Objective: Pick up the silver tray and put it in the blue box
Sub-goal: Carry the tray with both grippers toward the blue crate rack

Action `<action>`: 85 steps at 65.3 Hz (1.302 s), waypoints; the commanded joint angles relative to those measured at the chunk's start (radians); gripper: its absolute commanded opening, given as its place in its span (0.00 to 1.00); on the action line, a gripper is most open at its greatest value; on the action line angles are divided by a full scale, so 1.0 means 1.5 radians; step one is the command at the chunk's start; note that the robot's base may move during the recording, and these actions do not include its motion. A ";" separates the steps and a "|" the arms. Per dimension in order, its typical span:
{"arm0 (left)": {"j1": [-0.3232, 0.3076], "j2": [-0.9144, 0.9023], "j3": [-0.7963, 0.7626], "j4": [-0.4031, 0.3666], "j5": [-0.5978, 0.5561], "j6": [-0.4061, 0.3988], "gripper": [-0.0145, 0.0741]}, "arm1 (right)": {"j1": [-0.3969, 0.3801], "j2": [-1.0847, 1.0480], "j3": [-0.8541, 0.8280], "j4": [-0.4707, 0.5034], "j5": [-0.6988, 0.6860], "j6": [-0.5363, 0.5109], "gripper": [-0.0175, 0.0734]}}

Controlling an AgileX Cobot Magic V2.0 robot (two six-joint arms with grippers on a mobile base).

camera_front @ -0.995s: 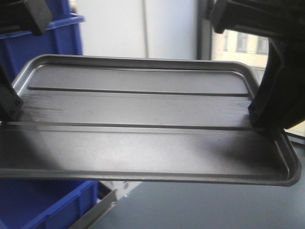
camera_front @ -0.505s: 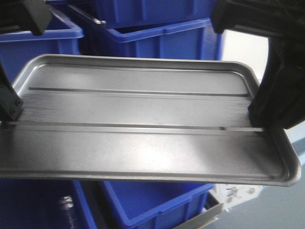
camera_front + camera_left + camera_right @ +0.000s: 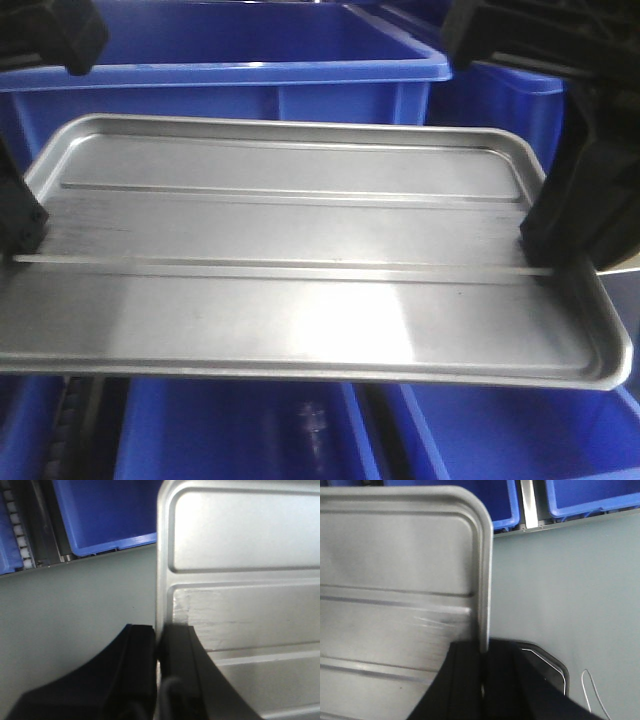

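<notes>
Tray [image 3: 300,260]: stiff, slick sheet metal, probably light. Left gripper [image 3: 159,645], right gripper [image 3: 482,665] each clamped on opposite short rims; best hold. Box [image 3: 230,70] beyond.

— What sort of place is this?
— A storeroom or warehouse, by the look of it. Bright-blue plastic crates [image 3: 220,70] stand in rows and tiers, roller tracks [image 3: 25,535] run between them, and there is a plain grey surface [image 3: 75,605] below.

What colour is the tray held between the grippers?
Plain shiny silver tray, no pattern; the front view shows it best.
</notes>
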 commanded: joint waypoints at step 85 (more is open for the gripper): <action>0.008 -0.013 -0.013 0.050 0.061 0.000 0.15 | -0.006 -0.017 -0.015 -0.057 0.046 -0.007 0.25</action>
